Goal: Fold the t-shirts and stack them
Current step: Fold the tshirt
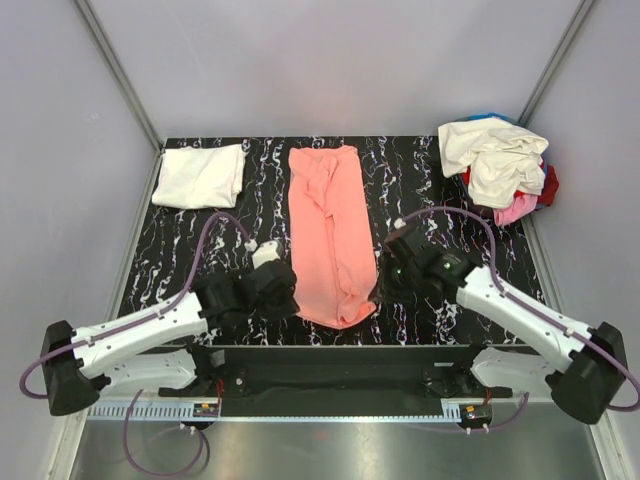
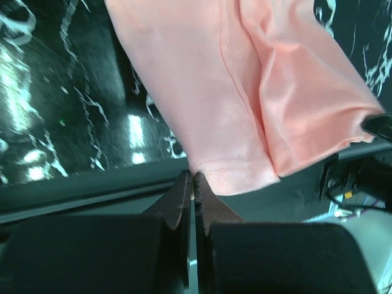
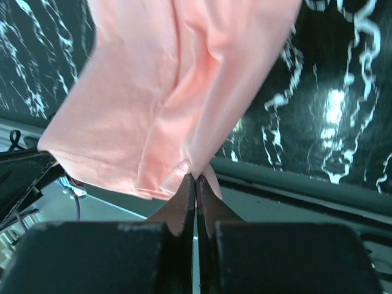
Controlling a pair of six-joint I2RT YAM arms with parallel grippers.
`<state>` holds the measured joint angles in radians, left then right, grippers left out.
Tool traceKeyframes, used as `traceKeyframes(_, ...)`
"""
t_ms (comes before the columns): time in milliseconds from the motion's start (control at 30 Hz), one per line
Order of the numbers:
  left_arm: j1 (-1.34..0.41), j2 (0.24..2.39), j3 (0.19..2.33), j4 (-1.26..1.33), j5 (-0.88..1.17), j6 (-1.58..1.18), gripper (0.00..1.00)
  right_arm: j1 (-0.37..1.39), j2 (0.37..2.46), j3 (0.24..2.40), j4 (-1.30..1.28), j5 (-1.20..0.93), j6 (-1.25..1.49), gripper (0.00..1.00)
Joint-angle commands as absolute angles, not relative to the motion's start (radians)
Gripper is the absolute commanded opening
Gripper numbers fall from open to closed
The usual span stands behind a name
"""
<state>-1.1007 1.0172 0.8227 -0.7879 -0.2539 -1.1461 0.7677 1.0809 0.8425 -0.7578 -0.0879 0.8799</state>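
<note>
Nearest to me, at the lower middle of the top view, both my pairs of jaws are clenched on the salmon-pink t-shirt (image 1: pixel 330 235). My left jaws pinch the near hem (image 2: pixel 226 174) at its left corner. My right jaws nip a fold of the same cloth at the right corner, and the tips are pressed together with fabric between them. The shirt lies as a long narrow strip up the centre of the black marbled worktop (image 1: pixel 420 180). Its sides look already turned in, and its near end sits at the lower edge of the worktop. I judge this one to be mid-fold: the lengthwise folds look done, and the near end has yet to go over towards the far end. Further up, in the upper left of the top view, a white t-shirt (image 1: pixel 200 175) lies as a flat, folded rectangle, well apart from the strip; I count that one finished. In the upper right sits an unfolded heap, with a cream t-shirt (image 1: pixel 495 150) on top and red (image 1: pixel 548 185), bright pink (image 1: pixel 515 210) and a sliver of blue (image 1: pixel 490 118) beneath. By my reckoning most of the job is ahead, and nothing is stacked yet.
</note>
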Motion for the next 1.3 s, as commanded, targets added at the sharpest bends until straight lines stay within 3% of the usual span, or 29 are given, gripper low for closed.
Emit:
traceKeyframes(0,-1.005,1.015,0.885,-0.793,-0.250,-1.045,0.00,0.715,1.181,0.998,-0.776,-0.029,0.773,0.00)
traceKeyframes(533,-0.614,1.336,1.195,-0.772,-0.095,-0.700,0.00,0.456,1.661,1.476,-0.827,-0.132,0.506,0.00)
traceKeyframes(1067,-0.439,1.785,1.561,-0.744,0.046,-0.520,0.00,0.374,2.018,1.870,-0.870,-0.199,0.394,0.00)
traceKeyframes(1100,-0.417,1.819,1.613,-0.749,0.066,-0.514,0.07,0.367,2.075,1.894,-0.874,-0.201,0.394,0.00)
traceKeyframes(1167,-0.394,1.931,1.676,-0.778,0.083,-0.503,0.29,0.342,2.144,2.004,-0.914,-0.199,0.388,0.31)
traceKeyframes(1200,-0.368,1.975,1.742,-0.793,0.107,-0.499,0.31,0.331,2.220,2.050,-0.929,-0.196,0.388,0.47)
traceKeyframes(1233,-0.358,2.014,1.779,-0.816,0.116,-0.503,0.34,0.316,2.259,2.103,-0.949,-0.205,0.376,0.72)
traceKeyframes(1267,-0.345,2.085,1.817,-0.851,0.132,-0.503,0.37,0.307,2.296,2.212,-1.013,-0.187,0.367,0.78)
